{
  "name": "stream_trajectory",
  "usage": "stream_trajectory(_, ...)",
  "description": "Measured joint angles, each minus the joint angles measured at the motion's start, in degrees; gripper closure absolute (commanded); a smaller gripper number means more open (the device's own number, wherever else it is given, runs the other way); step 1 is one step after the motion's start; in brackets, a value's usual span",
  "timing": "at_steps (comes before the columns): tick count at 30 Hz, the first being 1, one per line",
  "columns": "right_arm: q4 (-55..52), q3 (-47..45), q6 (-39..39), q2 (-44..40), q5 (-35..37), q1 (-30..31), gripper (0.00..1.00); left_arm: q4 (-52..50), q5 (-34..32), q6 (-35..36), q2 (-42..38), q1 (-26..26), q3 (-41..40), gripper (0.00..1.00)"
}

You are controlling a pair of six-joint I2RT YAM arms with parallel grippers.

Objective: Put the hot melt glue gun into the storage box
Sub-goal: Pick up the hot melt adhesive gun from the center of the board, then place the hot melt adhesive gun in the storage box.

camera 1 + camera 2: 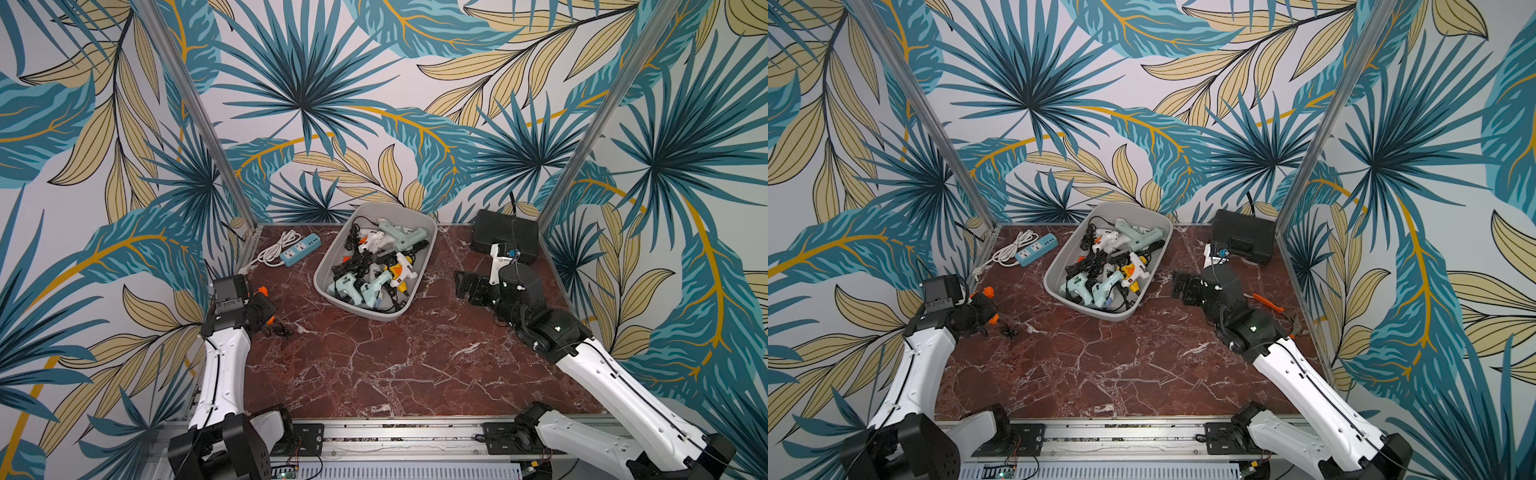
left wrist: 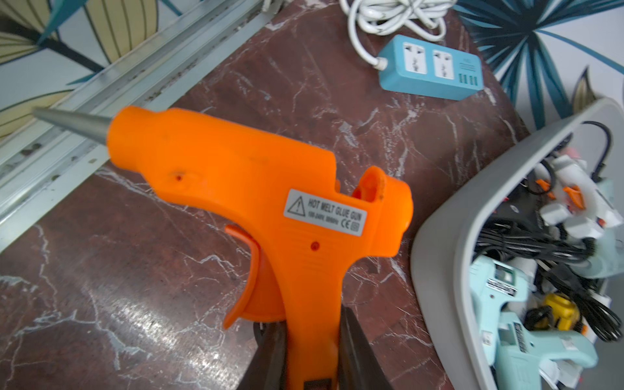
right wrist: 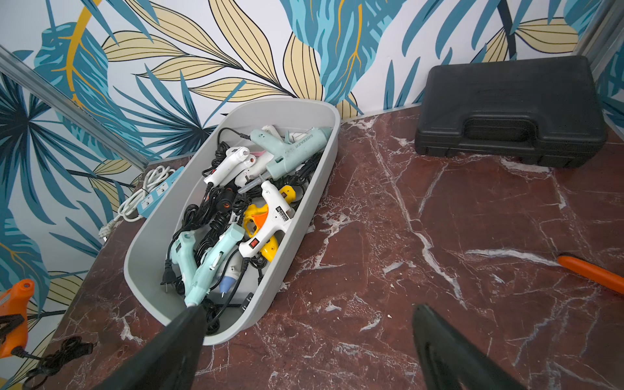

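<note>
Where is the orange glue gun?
In both top views the orange glue gun is clamped in the left gripper, near the table's left edge, left of the grey storage box.

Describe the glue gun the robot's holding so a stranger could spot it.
On the red marble table, look left of the grey storage box. There the left hand grips a hot melt glue gun by its handle. It alone is all orange and outside the box.

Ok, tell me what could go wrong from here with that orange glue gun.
The left gripper grips the orange glue gun only low on its handle; it could pivot or slip.
The black cord lying on the table by it may snag.
The storage box is already crowded with guns and cables; it might perch on top.
</note>
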Motion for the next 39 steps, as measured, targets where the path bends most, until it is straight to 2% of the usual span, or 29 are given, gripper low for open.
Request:
stream_trajectory(6,0.22,-1.07,0.20,-0.39,0.72,0.00,0.00,-4.26,0.57,1.97,1.14,-5.75,10.25,1.00)
stream_trajectory(12,0.46,-1.31,0.20,-0.50,1.25,0.00,0.01,-7.23,0.74,3.98,7.19,-12.87,25.16,1.00)
stream_trajectory(19,0.68,-2.10,0.61,-1.40,1.81,0.00,0.01,-6.97,-0.68,7.56,19.04,-22.67,41.64,1.00)
stream_trajectory(26,0.83,-2.64,1.05,-2.23,2.47,0.00,0.01,-7.61,-2.03,13.03,36.20,-30.64,56.00,1.00)
stream_trajectory(32,0.81,-2.73,1.27,-2.23,2.71,0.00,0.01,-10.38,-4.79,18.93,49.75,-35.82,65.99,1.00)
stream_trajectory(39,0.81,-2.73,1.40,-2.23,3.04,0.00,0.00,-15.19,-6.82,25.79,60.48,-40.65,73.31,1.00)
